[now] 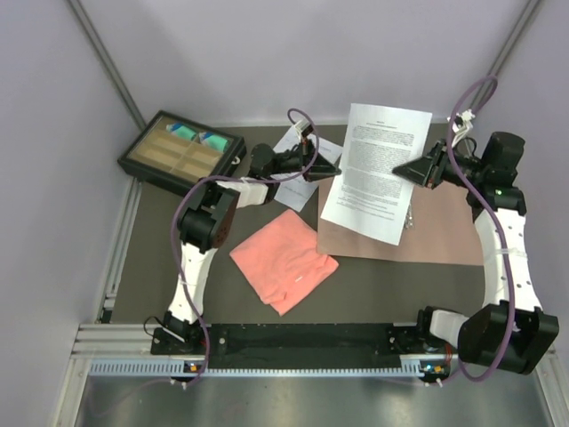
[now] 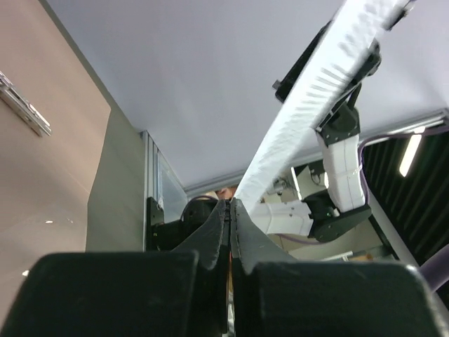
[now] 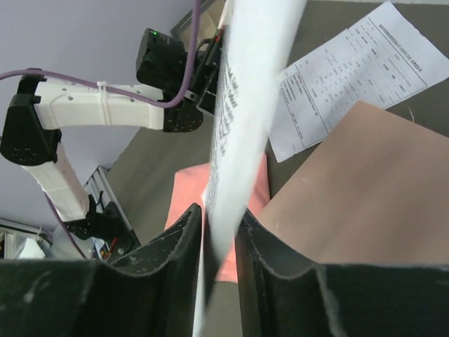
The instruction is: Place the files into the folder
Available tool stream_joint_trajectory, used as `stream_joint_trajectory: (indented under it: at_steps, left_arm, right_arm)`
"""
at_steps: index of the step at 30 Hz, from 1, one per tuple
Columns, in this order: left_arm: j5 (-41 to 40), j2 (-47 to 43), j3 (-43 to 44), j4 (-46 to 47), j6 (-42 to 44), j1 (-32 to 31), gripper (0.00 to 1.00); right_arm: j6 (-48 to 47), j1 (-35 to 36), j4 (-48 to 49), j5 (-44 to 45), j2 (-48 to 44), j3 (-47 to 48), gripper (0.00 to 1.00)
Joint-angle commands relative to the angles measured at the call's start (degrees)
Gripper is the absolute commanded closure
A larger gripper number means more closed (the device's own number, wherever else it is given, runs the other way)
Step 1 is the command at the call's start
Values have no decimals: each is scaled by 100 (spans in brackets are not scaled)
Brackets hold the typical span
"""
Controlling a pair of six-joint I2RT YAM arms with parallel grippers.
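One file, a white sheet of dense text (image 1: 378,169), hangs above the left half of the open brown folder (image 1: 436,236). My left gripper (image 1: 335,165) is shut on its left edge, and the sheet (image 2: 316,91) rises from the closed tips (image 2: 229,202). My right gripper (image 1: 406,169) is at the right edge. Its jaws stand slightly apart around the blurred sheet (image 3: 245,84), with a gap on each side of it (image 3: 219,214). The other file, with a table layout (image 3: 344,77), lies on the mat left of the folder (image 3: 365,196), partly under my left arm (image 1: 298,182).
A salmon-pink folded cloth (image 1: 284,258) lies on the dark mat in front of the folder's left edge. A black tray with compartments (image 1: 182,153) sits at the back left. A metal clip (image 1: 409,216) lies on the folder under the sheet.
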Motion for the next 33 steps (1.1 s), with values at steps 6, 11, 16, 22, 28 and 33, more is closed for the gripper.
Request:
stream_joint_trajectory:
  at_steps: [6,11,16,22,28,33]
  left_arm:
    - [-545,-1161,-649,1564,852,101,100]
    - [-774,-1355,-799,1308,1013,118,100]
    - [-906,-1311,-781,1615,731,92,100]
    - [-1160,-1461,-887,1520,651,39,100]
    - [-1766,-1751,-1352,1317,696,-31,100]
    - [-2084,-1830,-1477,1335,599,-206,100]
  right_arm:
    - [1267,-16,1426,521,-427,-869,61]
    - [1330,-16,1373,891,-691,-1036,59]
    - [1548,-7,1627,1295,-770,-1265,63]
    - [2075,72,2505,1507,-919,-1669,54]
    - [2349,124,2762,1577,-893,-1836,51]
    - [2305,151,2727,1674,-849,-1854,62]
